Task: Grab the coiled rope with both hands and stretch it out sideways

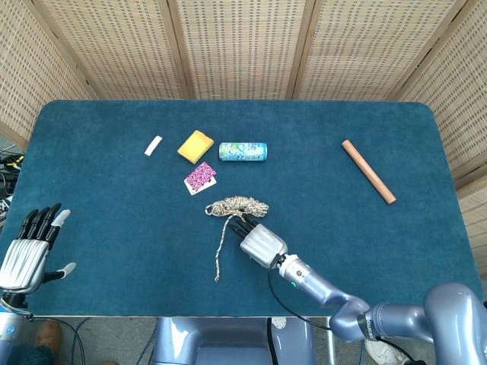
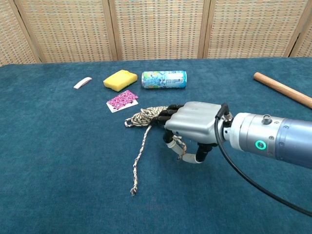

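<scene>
Your right hand's dark fingers [image 2: 168, 113] lie over the near edge of the beige-and-brown coiled rope [image 1: 237, 206] and are held out nearly straight; in the chest view a loose strand is pinched between the thumb and index fingertips. That right hand [image 2: 193, 127] grips the rope by this loose strand. The hand's silver back faces up, wrist and grey forearm trailing toward the table's near right edge.

The coil sits near the middle of the blue felt-covered table [image 1: 114, 205], with 1 loose tail running from it toward the near edge, left of your right hand.

Your left hand [image 1: 27, 252] hangs at the table's near left corner, well apart from the rope, fingers spread and holding nothing.

Beyond the coil: a pink patterned card [image 1: 200, 177] just past it, a yellow rectangular sponge [image 1: 195, 145], a light blue printed can lying on its side [image 1: 243, 151] just right of the sponge, and a small white stick-shaped piece [image 1: 153, 145] further left. A brown wooden dowel [image 1: 368, 171] lies at a slant far to the right.
</scene>
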Motion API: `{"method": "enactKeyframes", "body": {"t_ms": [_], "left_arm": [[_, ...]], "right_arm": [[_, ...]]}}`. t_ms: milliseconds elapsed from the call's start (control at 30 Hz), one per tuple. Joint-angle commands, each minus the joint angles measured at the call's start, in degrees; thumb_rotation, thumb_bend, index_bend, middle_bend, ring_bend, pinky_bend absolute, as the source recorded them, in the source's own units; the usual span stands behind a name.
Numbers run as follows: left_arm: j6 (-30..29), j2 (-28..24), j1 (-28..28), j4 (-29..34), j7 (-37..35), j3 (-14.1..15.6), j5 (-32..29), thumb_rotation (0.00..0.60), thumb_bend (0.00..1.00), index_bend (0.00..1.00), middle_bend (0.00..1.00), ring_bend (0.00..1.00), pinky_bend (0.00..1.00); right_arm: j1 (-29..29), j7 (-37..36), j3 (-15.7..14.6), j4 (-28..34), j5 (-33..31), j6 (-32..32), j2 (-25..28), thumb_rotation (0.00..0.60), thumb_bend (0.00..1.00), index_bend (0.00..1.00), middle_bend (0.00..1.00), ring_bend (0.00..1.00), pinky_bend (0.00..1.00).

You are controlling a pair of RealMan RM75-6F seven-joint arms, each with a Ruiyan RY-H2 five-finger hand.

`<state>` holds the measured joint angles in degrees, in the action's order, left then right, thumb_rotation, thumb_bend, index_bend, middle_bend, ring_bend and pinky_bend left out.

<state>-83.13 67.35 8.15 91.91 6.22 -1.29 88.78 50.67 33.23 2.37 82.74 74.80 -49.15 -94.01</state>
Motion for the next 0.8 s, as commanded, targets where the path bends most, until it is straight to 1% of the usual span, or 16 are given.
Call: {"method": "enactKeyframes", "body": {"t_ms": [33, 200, 267, 333, 400, 433, 467, 567, 667, 800], "left_arm": [[1.4, 0.5, 1.4, -0.9, 1.0, 0.4, 1.9, 0.6, 0.0, 0.0, 0.0, 0.0, 0.0], [4.2, 2.1, 5.2, -2.8, 3.4, 0.6, 6.6, 0.6, 0.0, 0.0, 0.0, 0.0, 0.0], [5.0, 2.9, 6.5, -3.5, 3.7, 0.6, 8.0, 0.6, 0.0, 0.02, 0.0, 0.0, 0.0], [6.5, 4.1, 8.5, -4.7, 4.0, 0.6, 10.0, 0.6, 0.0, 0.07, 0.0, 0.0, 0.0], [9.3, 5.9, 11.7, -5.5, 3.4, 1.1, 13.1, 0.6, 0.0, 0.17, 0.0, 0.0, 0.0], [10.5, 7.2, 13.6, -6.8, 2.5, 0.9, 14.5, 0.6, 0.0, 0.21, 0.0, 0.0, 0.0], [10.8, 7.8, 14.4, -7.4, 2.1, 0.9, 15.2, 0.6, 0.0, 0.26, 0.0, 0.0, 0.0], [12.6, 11.0, 17.8, -9.8, 0.6, 0.8, 17.5, 0.6, 0.04, 0.35, 0.0, 0.0, 0.0], [16.5, 13.7, 21.4, -10.4, 0.9, 0.5, 18.0, 0.6, 0.07, 0.39, 0.0, 0.0, 0.0], [19.8, 16.3, 24.4, -11.1, 2.2, -0.1, 17.5, 0.6, 0.11, 0.41, 0.0, 0.0, 0.0]], "right_arm": [[-0.8, -3.4, -0.7, -1.8, 3.4, -1.7, 1.8, 0.6, 0.51, 0.63, 0.05, 0.0, 0.0], [-1.5, -6.5, -1.8, -4.4, 6.5, -2.6, 3.9, 0.6, 0.51, 0.63, 0.05, 0.0, 0.0], [-1.7, -7.1, -2.0, -4.8, 7.2, -2.9, 4.4, 0.6, 0.51, 0.63, 0.05, 0.0, 0.0], [-2.1, -8.4, -2.2, -5.2, 7.9, -3.3, 5.1, 0.6, 0.51, 0.63, 0.05, 0.0, 0.0], [-2.6, -10.0, -2.4, -5.7, 8.4, -3.9, 6.0, 0.6, 0.51, 0.63, 0.05, 0.0, 0.0], [-2.8, -11.1, -2.5, -5.9, 9.0, -4.1, 6.4, 0.6, 0.51, 0.63, 0.05, 0.0, 0.0], [-2.9, -11.6, -2.6, -6.0, 9.3, -4.2, 6.6, 0.6, 0.51, 0.63, 0.05, 0.0, 0.0], [-3.1, -13.9, -3.0, -7.2, 11.1, -4.7, 6.9, 0.6, 0.51, 0.63, 0.05, 0.0, 0.0], [-3.2, -15.7, -3.2, -8.0, 11.9, -4.5, 6.7, 0.6, 0.51, 0.63, 0.05, 0.0, 0.0], [-3.2, -17.1, -3.2, -9.0, 12.7, -4.4, 6.2, 0.6, 0.51, 0.63, 0.05, 0.0, 0.0]]}}
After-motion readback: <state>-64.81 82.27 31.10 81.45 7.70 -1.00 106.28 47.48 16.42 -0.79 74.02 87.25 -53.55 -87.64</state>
